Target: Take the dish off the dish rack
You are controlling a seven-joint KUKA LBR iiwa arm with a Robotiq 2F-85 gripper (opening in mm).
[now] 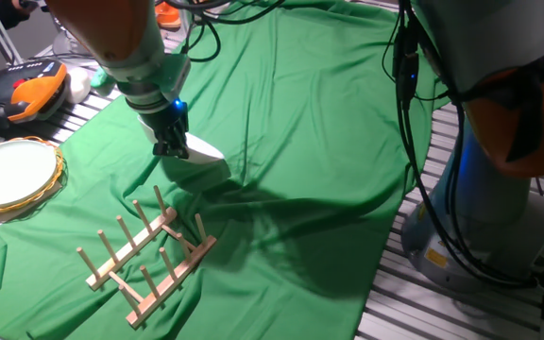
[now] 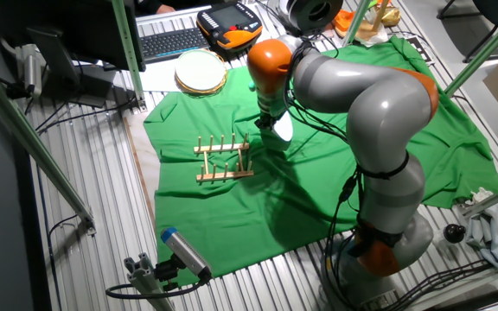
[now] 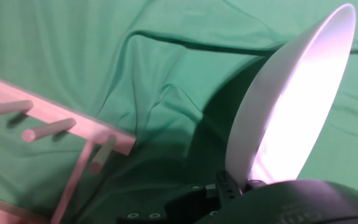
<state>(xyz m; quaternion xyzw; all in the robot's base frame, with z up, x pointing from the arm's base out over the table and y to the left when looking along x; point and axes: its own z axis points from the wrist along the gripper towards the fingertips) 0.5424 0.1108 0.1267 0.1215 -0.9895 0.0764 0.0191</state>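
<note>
Fingers clamp the plain glossy white round plate, clear of the empty light-wood pegged rack; next, set it down.

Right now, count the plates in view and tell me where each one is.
2. The dish is held in the gripper above the green cloth, clear of the dish rack. The gold-rimmed plate lies beyond the cloth's edge.

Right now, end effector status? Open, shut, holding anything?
End effector: shut on the plate, gripping its rim and holding it clear of the wooden rack, above the green cloth.
</note>
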